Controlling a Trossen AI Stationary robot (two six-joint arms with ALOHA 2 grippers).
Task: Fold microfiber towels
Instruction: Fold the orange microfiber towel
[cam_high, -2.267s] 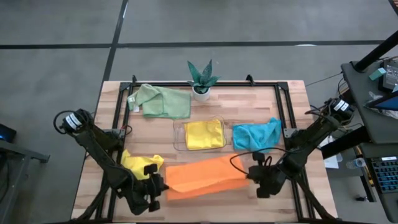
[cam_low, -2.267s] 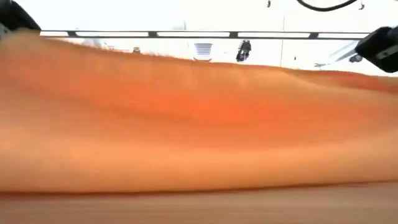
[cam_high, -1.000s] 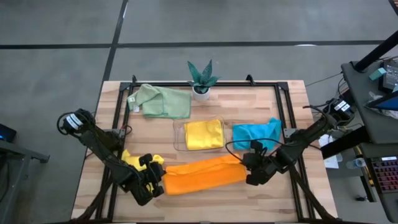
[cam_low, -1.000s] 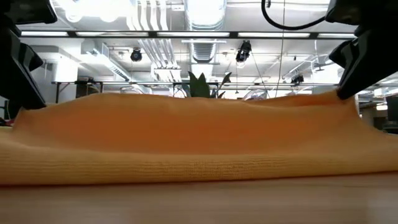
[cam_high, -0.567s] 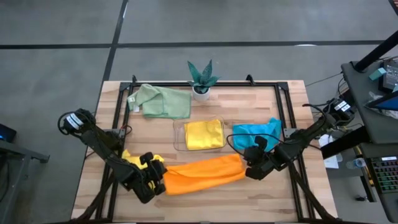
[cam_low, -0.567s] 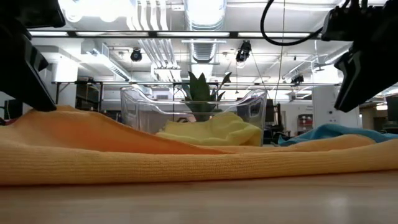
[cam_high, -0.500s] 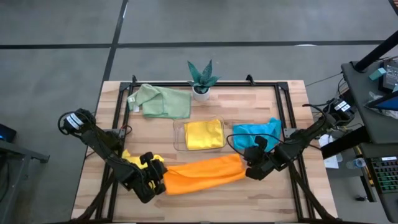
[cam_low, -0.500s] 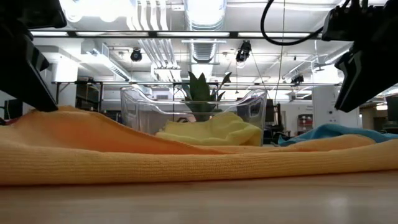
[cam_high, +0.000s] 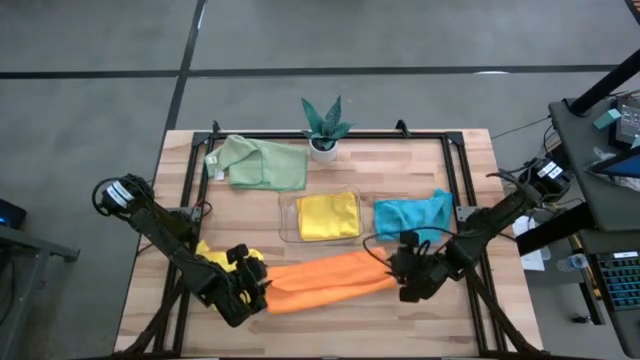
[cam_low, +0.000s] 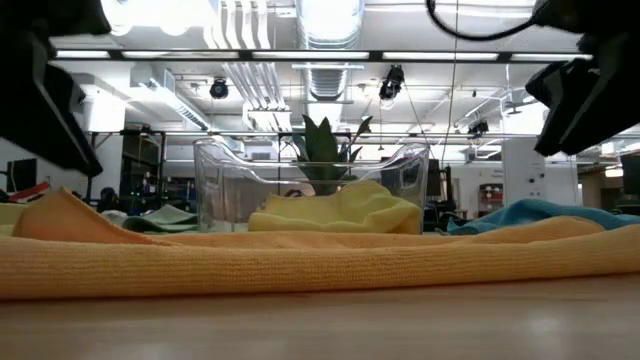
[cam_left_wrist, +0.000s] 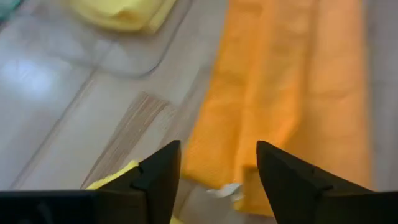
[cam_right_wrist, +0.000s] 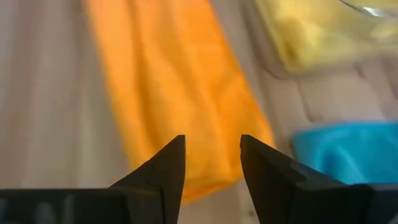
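Both grippers have let go of the orange towel (cam_high: 325, 280), which now lies folded flat near the table's front edge. Left gripper (cam_high: 262, 291) hovers at its left end, fingers apart; right gripper (cam_high: 397, 278) at its right end, fingers apart. The low view shows the clear tray's (cam_low: 215, 175) walls around a yellow towel (cam_low: 340, 212).

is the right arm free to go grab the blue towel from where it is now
Probably yes: the right gripper is open at the orange towel's end, holding nothing, and the blue towel lies uncovered just beyond it, with nothing between them.
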